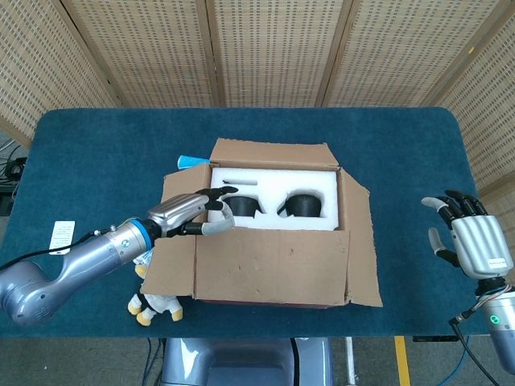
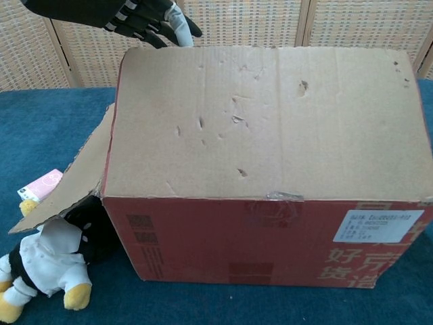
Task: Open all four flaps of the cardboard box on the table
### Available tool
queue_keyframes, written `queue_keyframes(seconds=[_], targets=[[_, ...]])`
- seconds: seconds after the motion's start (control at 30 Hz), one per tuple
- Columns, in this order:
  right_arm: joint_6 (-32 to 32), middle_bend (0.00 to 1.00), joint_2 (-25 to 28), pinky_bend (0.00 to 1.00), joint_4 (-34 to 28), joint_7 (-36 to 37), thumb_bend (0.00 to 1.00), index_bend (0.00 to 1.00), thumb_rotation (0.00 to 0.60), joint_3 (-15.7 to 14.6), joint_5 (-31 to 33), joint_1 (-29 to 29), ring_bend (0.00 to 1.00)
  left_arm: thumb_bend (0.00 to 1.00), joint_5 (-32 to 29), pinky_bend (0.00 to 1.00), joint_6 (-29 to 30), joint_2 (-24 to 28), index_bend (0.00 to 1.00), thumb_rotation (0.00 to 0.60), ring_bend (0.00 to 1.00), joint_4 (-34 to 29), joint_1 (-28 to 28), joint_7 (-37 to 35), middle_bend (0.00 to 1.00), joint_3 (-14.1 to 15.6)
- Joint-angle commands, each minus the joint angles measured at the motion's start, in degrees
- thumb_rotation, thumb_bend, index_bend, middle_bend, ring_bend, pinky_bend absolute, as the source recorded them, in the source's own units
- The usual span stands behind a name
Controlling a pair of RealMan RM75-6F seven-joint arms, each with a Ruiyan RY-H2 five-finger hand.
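The cardboard box [image 1: 273, 293] sits mid-table with white foam [image 1: 273, 181] showing inside. Its far flap [image 1: 269, 153], left flap [image 1: 175, 189] and right flap [image 1: 362, 241] lie outward. The near flap [image 1: 269, 264] is raised; in the chest view this near flap [image 2: 270, 122] slants partway up over the box and hides the inside. My left hand [image 1: 191, 211] reaches over the left flap to the near flap's upper left corner, fingers stretched out and touching its edge. The left hand [image 2: 139, 15] shows just above that corner. My right hand [image 1: 467, 241] hovers open to the right, apart from the box.
A plush toy [image 1: 157, 304] lies against the box's front left corner, under the left flap. A pink card [image 2: 42, 184] lies beside it. A white card [image 1: 61, 236] is at the table's left. A blue object [image 1: 191, 161] peeks out behind the box.
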Motion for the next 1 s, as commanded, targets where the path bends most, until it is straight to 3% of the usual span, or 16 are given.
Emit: queue_keyframes(seconds=[0.03,0.3,0.4,0.53,0.67,0.8,1.0], targets=[[-0.03,0.31,-0.01,0.19,-0.15,-0.21,0.54,0.25,0.600,0.07,0.07,0.08,0.18,0.13,3.06,0.00,-5.18,1.48,0.40,0.010,0.00,-0.96,3.36,-6.32,0.00,-4.88],[-0.28,0.31,-0.02,0.19,-0.50,-0.76,0.54,0.25,0.600,0.13,0.20,0.30,0.18,0.14,4.01,0.00,-15.27,0.86,0.39,0.006,0.00,-1.75,9.01,-12.98,0.00,-14.51],[-0.26,0.31,0.02,0.19,-0.65,-0.96,0.54,0.25,0.600,0.20,0.28,0.36,0.18,0.15,1.07,0.00,-22.34,-0.79,0.39,0.005,0.00,-1.51,12.48,-13.04,0.00,-20.70],[-0.22,0.31,0.12,0.19,-0.83,-1.11,0.54,0.25,0.600,0.18,0.28,0.33,0.18,0.15,-7.91,0.00,-35.97,-4.90,0.39,0.003,0.00,1.66,18.30,-5.83,0.00,-31.20],[-0.12,0.31,0.16,0.19,-0.90,-1.18,0.54,0.25,0.600,0.20,0.33,0.29,0.18,0.15,-17.75,0.00,-49.14,-9.26,0.39,0.002,0.00,7.65,22.13,4.55,0.00,-38.04],[-0.01,0.31,0.24,0.19,-1.03,-1.28,0.54,0.25,0.600,0.22,0.34,0.26,0.18,0.15,-24.58,0.00,-58.01,-11.55,0.39,0.001,0.00,12.33,23.18,10.67,0.00,-40.13],[0.10,0.31,0.37,0.19,-1.24,-1.51,0.54,0.25,0.600,0.26,0.35,0.23,0.18,0.15,-29.71,0.00,-64.68,-12.37,0.39,0.002,0.00,15.74,22.84,15.30,0.00,-39.39]])
